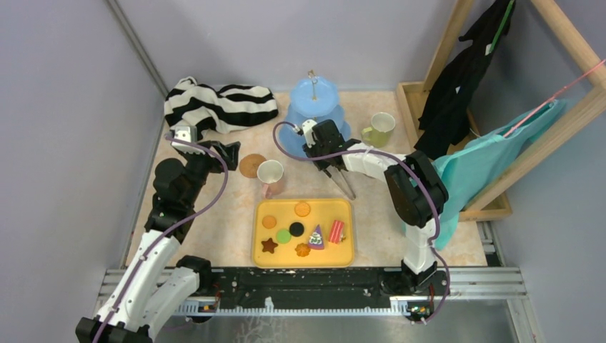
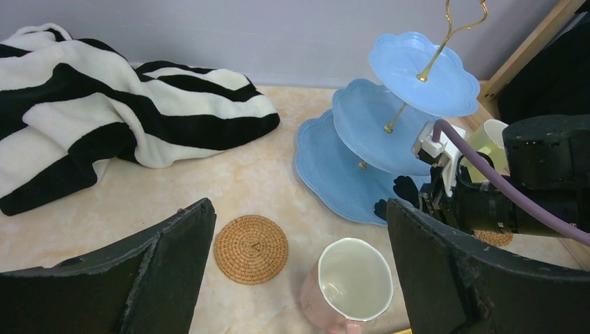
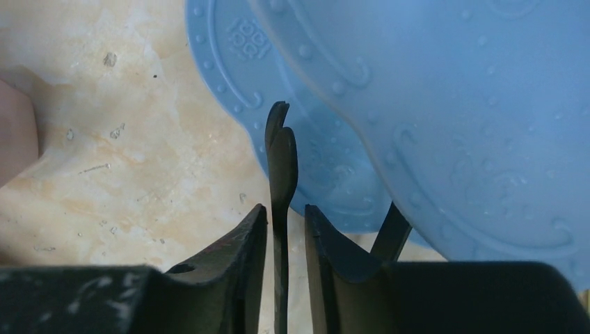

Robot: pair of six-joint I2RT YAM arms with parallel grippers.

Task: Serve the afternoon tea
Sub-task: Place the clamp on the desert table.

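The light-blue three-tier stand [image 1: 314,107] [image 2: 341,167] [image 3: 452,104] stands at the back. My right gripper [image 1: 314,153] [image 3: 286,209] is low at its front edge. Its jaws stand a little apart around one thin dark arm of a pair of tongs [image 3: 280,153] [image 1: 344,184], with a narrow gap on each side. My left gripper [image 1: 223,151] [image 2: 298,203] is wide open and holds nothing, above a cork coaster [image 2: 250,248] [image 1: 251,165] and the pink cup [image 2: 351,282] [image 1: 270,174]. A yellow tray [image 1: 261,257] holds several toy cookies and cake slices. The yellow-green cup [image 1: 379,128] stands to the right of the stand.
A black-and-white striped cloth [image 1: 218,106] [image 2: 104,111] lies at the back left. A wooden rack [image 1: 493,207] with black and teal garments fills the right side. A second cork coaster [image 2: 495,238] shows partly under my right arm.
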